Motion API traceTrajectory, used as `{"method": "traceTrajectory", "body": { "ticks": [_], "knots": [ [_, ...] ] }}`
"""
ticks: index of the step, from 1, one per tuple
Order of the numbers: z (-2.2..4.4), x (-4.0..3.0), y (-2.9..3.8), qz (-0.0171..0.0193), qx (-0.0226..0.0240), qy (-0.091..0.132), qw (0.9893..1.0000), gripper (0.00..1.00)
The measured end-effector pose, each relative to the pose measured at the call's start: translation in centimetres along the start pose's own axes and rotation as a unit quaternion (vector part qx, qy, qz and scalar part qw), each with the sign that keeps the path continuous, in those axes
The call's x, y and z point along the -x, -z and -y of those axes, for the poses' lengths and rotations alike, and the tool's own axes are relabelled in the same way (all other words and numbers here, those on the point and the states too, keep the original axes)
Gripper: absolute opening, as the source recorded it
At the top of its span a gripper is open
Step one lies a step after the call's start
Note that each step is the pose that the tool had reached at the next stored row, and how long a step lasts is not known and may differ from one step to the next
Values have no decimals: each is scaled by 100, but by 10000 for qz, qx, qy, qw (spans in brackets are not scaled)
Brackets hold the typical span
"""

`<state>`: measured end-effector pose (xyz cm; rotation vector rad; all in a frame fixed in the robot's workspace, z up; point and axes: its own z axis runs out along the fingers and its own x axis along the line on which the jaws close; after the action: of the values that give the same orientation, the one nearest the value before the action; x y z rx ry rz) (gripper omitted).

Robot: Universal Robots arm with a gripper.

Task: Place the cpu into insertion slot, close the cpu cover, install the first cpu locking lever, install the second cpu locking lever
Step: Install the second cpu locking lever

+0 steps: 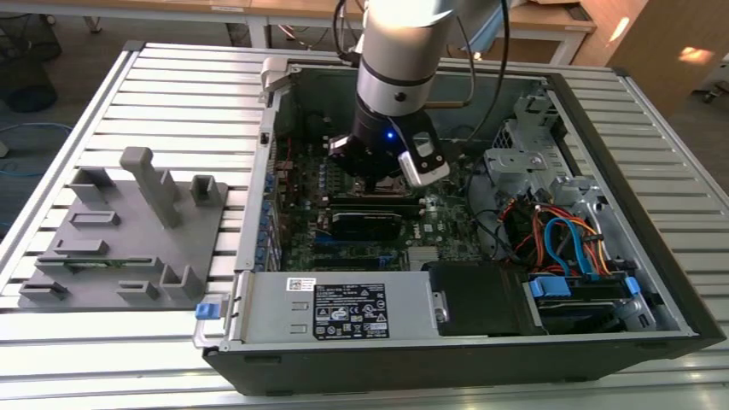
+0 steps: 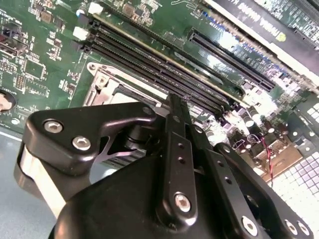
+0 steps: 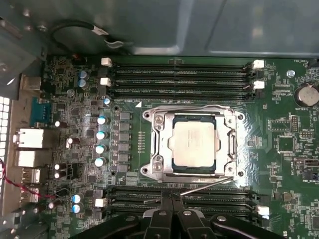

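The cpu already sits flat in the insertion slot, with the cpu cover down around it. The gripper, fingers pressed together and holding nothing, sits by a thin locking lever, maybe pushing it.

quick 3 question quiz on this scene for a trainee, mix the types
1. True or false: the cpu already sits in the slot.
2. The cover is: A) standing open B) down around the cpu C) lying on the grey tray.
3. Fill in: in the first wrist view the gripper hangs over the ____ slots beside the socket.

Key: 1 true; 2 B; 3 memory.
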<state>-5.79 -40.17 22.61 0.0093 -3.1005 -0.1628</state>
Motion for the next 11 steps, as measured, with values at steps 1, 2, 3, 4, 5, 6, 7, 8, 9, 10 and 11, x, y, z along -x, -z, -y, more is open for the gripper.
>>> {"method": "traceTrajectory", "body": {
  "ticks": [1, 2, 3, 4, 5, 6, 7, 8, 9, 10, 11],
  "knots": [
    [7, -7, -1, -1, 13, 0, 10000, 10],
    [11, -16, -2, -2, 28, 0, 10000, 10],
    [12, -32, -3, -2, 43, 1, 10000, 10],
    [12, -55, -5, -2, 60, 2, 10000, 10],
    [13, -79, -8, -2, 78, 3, 10000, 10],
    [14, -98, -13, -2, 93, 3, 10000, 10],
    [15, -109, -19, -3, 103, 3, 9999, 10],
    [18, -114, -24, -4, 113, 3, 9999, 10],
    [22, -119, -28, -7, 123, 3, 9999, 10],
    [26, -120, -32, -9, 133, 3, 9999, 10],
    [30, -121, -37, -9, 145, -3, 9999, 10]
  ]
}}
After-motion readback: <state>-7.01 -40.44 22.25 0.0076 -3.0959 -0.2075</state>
